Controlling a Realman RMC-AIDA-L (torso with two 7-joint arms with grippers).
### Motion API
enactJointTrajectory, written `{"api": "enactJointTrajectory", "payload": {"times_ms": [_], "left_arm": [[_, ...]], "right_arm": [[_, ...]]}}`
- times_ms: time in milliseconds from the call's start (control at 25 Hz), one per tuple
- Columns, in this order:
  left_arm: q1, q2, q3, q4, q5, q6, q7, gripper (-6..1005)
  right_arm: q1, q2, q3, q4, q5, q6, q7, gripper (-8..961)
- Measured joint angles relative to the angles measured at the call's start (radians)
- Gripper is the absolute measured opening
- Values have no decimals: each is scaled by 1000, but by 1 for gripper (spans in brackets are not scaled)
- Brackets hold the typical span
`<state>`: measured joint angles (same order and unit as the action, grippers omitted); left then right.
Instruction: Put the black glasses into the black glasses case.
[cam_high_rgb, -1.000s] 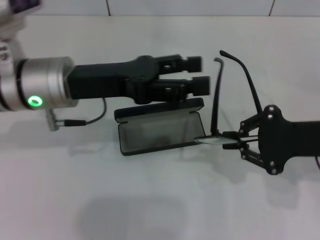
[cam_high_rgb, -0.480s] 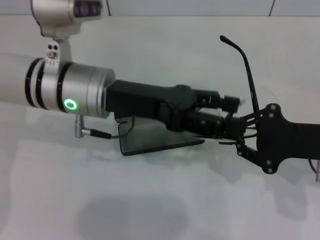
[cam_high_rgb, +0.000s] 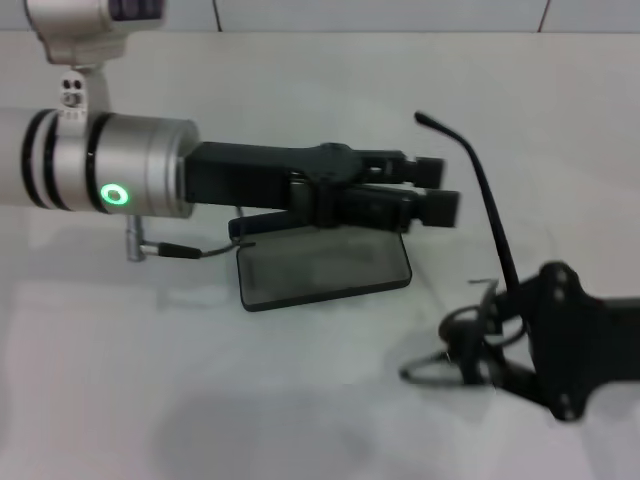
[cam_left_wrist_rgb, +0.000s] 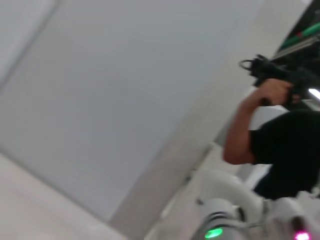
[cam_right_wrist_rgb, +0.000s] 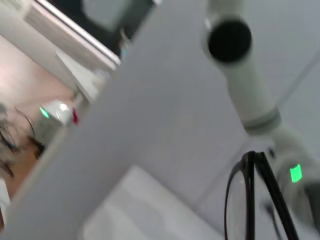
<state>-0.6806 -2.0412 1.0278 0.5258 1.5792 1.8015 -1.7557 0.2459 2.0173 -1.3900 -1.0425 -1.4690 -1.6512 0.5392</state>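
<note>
The black glasses case (cam_high_rgb: 320, 270) lies open on the white table, grey lining up, its lid mostly hidden behind my left gripper. My left gripper (cam_high_rgb: 436, 188) hovers over the case's back right corner, fingers apart and empty. My right gripper (cam_high_rgb: 470, 352) is in front of and to the right of the case, shut on the black glasses (cam_high_rgb: 495, 230) at the frame front. One temple arm sticks up and away. The glasses also show in the right wrist view (cam_right_wrist_rgb: 250, 195). The left wrist view shows neither of them.
The white table (cam_high_rgb: 150, 400) extends around the case. A cable (cam_high_rgb: 180, 250) hangs from my left wrist beside the case's left end. The left wrist view shows a wall and a person (cam_left_wrist_rgb: 280, 130) far off.
My left gripper reached right to the glasses, then drew back left over the case. My right gripper has moved toward the table's front with the glasses, away from the case.
</note>
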Motion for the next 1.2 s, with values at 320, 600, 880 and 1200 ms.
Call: {"api": "enactJointTrajectory", "payload": {"times_ms": [320, 600, 880, 1200], "left_arm": [[1, -20, 5, -1, 122, -181, 11, 889], [-51, -49, 4, -4, 87, -172, 92, 889], [3, -43, 4, 16, 13, -47, 191, 888], [5, -44, 13, 12, 39, -23, 203, 888]], "right_arm": [[11, 6, -6, 82, 106, -242, -129, 114], [159, 9, -68, 294, 129, -218, -28, 114], [230, 6, -43, 442, 159, -109, 56, 114], [213, 7, -41, 445, 163, -71, 70, 114]]}}
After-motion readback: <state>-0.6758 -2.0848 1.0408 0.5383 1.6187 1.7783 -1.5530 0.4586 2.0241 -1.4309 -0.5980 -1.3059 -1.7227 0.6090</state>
